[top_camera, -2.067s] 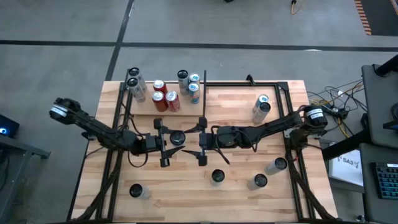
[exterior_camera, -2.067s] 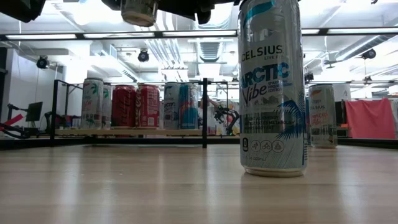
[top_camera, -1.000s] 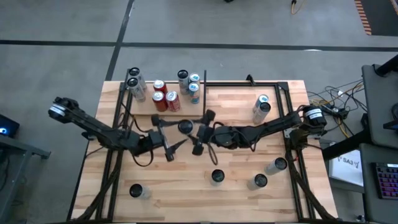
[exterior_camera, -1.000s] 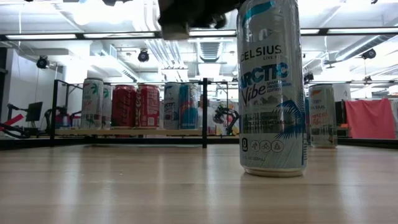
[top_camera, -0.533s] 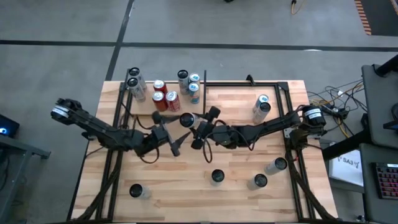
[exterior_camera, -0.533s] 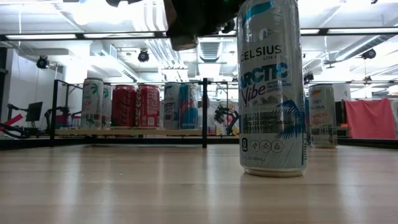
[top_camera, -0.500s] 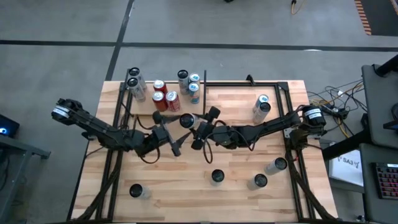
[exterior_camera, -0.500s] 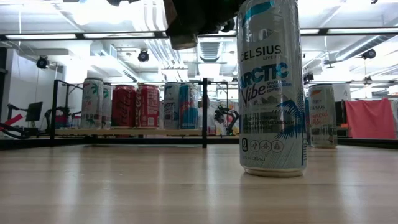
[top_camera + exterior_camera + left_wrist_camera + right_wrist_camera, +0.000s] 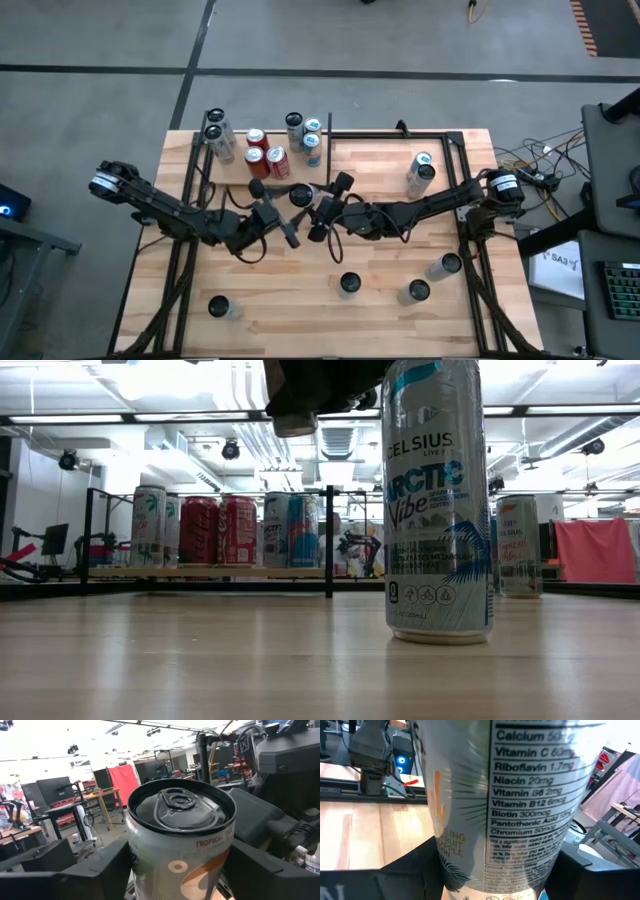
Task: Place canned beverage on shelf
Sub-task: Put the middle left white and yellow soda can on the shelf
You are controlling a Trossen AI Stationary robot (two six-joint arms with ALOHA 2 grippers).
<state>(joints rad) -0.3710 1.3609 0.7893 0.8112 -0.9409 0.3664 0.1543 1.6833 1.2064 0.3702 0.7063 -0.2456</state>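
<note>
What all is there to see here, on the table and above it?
shelf: one, pale plywood with black rods, one corner of the table.
shelf cans: eight, three red, five silver or blue, upright.
held can: one, silver, above mid-table.
loose cans: four, silver, upright on the side away from the shelf; at least one more inside the black frame.
black frame: one, beside the shelf.
table: one, pale wood.
right gripper: shut on the held can.
left gripper: at the held can's top end.

Cans [image 9: 264, 155] on shelf [image 9: 232, 171]
</note>
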